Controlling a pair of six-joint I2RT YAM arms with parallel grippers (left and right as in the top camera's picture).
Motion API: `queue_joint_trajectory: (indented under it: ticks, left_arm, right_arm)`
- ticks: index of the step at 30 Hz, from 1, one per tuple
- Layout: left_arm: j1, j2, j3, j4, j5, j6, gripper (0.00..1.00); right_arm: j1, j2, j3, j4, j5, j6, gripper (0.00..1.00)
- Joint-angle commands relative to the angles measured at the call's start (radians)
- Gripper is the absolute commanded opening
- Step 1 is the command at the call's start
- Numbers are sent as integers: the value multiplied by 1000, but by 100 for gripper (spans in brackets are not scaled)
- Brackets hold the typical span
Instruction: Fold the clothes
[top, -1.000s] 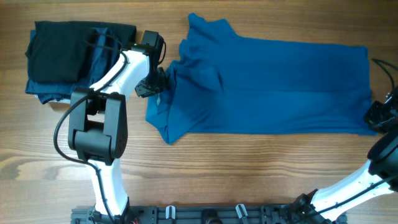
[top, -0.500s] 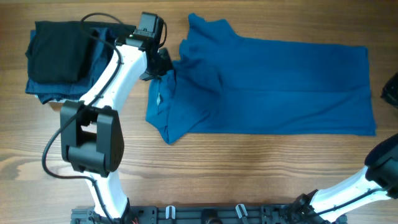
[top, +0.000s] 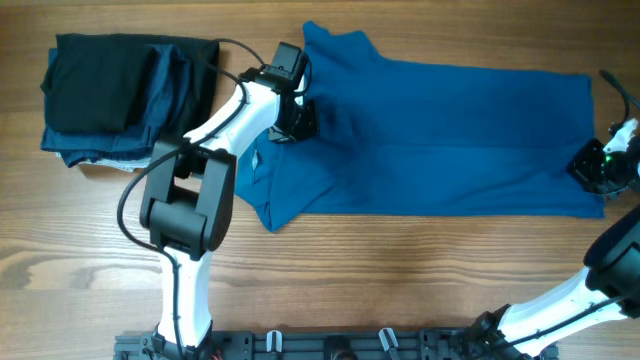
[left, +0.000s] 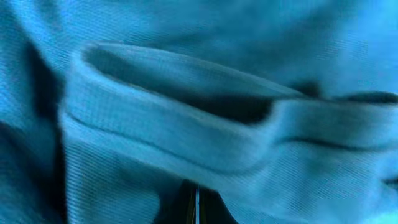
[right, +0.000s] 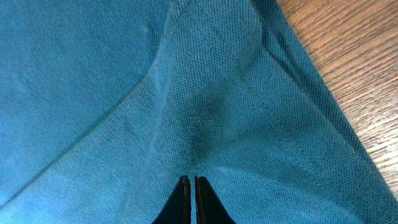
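Lying lengthwise left-right: polo shirt (top: 440, 140), collar (top: 262, 170) leftward.

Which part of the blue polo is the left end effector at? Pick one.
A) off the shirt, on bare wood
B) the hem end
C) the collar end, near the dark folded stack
C: the left end effector sits on the polo shirt at its collar end, beside the dark folded stack.

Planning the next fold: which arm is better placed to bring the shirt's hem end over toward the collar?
Right. The right gripper is shut but empty over the hem end of the blue shirt; the left gripper sits at the collar.
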Motion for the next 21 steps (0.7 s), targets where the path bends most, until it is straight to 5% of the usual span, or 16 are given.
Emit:
queue_joint_trajectory:
  ticks: [1, 7, 14, 21]
  left_arm:
    - [18, 51, 4, -9, -53, 15, 4]
    - [14, 11, 44, -31, -53, 16, 4]
    - [26, -180, 311, -21, -150, 16, 11]
    - [79, -127, 375, 0, -171, 15, 8]
  right_arm:
    - [2, 0, -5, -11, 54, 56, 4]
    - [3, -2, 48, -26, 37, 50, 4]
    - [82, -6, 357, -233, 28, 23, 9]
    - [232, -6, 483, -255, 29, 23, 17]
